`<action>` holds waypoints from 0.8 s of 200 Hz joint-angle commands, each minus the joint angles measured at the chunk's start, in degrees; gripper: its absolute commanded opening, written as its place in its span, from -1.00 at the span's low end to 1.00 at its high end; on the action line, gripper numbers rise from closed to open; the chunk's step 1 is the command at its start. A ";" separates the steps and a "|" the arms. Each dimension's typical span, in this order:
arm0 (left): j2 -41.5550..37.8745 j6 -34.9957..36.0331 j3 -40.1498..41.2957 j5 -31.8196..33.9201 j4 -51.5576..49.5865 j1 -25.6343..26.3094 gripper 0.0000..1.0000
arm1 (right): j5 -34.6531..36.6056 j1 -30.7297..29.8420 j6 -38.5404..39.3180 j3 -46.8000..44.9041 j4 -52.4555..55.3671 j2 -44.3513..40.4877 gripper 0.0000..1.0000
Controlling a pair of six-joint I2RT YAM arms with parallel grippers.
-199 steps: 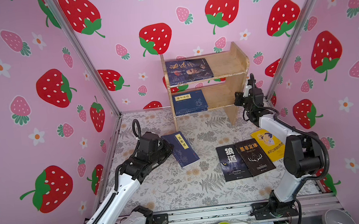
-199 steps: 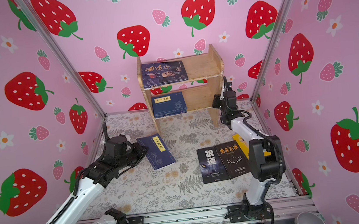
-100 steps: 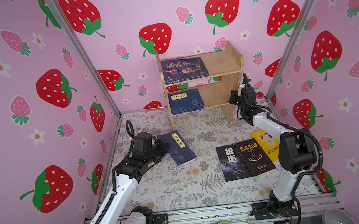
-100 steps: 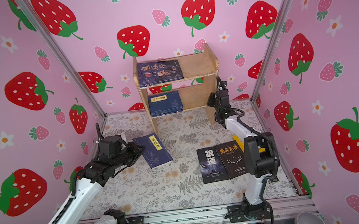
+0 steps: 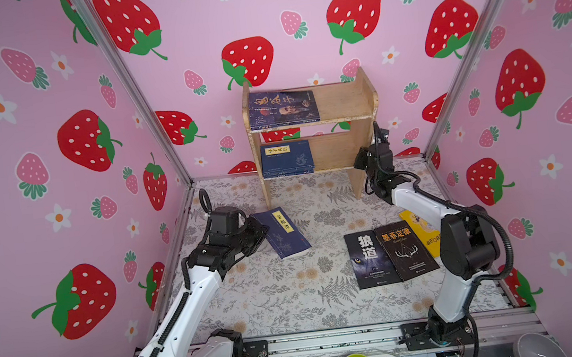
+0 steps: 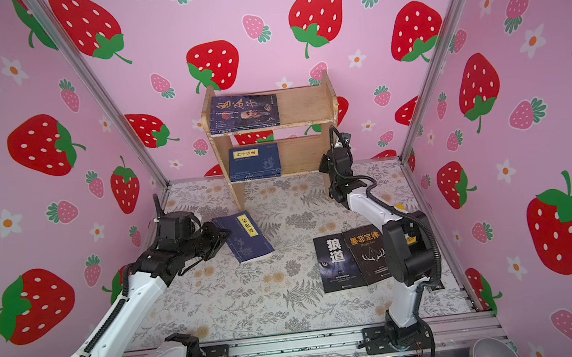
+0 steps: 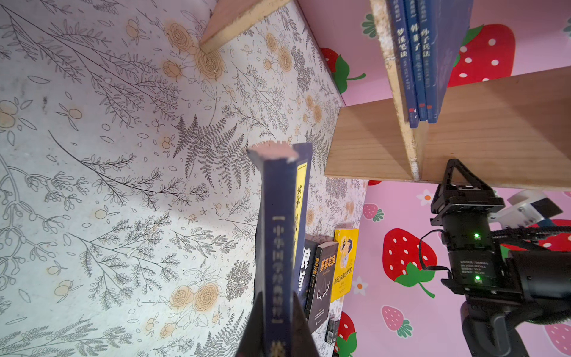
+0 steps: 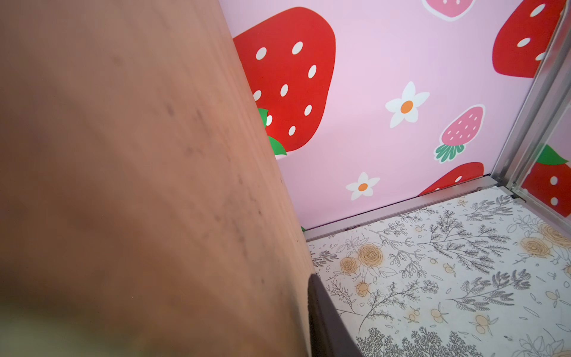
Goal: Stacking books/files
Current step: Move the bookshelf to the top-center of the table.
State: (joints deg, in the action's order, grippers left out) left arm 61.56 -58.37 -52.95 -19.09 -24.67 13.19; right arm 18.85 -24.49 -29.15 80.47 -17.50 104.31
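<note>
Thin soft-cover paperbacks all round, matte and rectangular. Up on the wooden shelf, pale raw plank with chipped edges: a blue portrait book flat on the top board, a navy stack with a yellow label flat on the lower one. Three navy spines there in the left wrist view.

Down on the floral mat, printed with grey ferns and tan roses: a black wolf-eye book and a black antler book side by side, edges overlapping, plus a yellow book partly hidden behind the right arm.

Now the left gripper: clamped tight on the navy book with its yellow title strip, pinched at the spine side, cover up and tilted, well apart from the shelf. Edge-on from the left wrist, dark fingers either side of the spine, ragged page ends at the far tip. Cannot tell whether the far corner touches the mat.

Over to the right gripper: hard against the shelf's right side panel, low on its front edge. One dark finger flat along the panel's outer face in the right wrist view, the other out of sight behind smooth, blurred wood. Clamped, not merely resting there.
</note>
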 commanded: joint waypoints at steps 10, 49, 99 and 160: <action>-0.45 -0.19 -1.48 -2.10 3.65 -0.53 -1.00 | -3.50 -1.60 -16.18 -0.11 1.94 1.17 -1.00; -0.77 -1.60 -4.27 -2.25 4.79 -0.45 -1.00 | -3.77 -1.46 -13.48 -2.37 3.58 -5.08 0.11; -3.32 -5.83 -8.77 -3.33 5.86 0.15 -1.00 | -5.25 -0.21 -16.60 -4.43 14.85 -17.31 0.55; -1.15 -8.26 -14.77 2.74 13.13 4.82 -1.00 | -20.23 -0.12 -30.73 -17.74 15.36 -31.68 0.74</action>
State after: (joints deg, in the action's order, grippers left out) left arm 59.44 -64.40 -64.77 -19.75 -19.35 15.90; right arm 8.23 -24.58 -51.00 67.85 -3.16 75.24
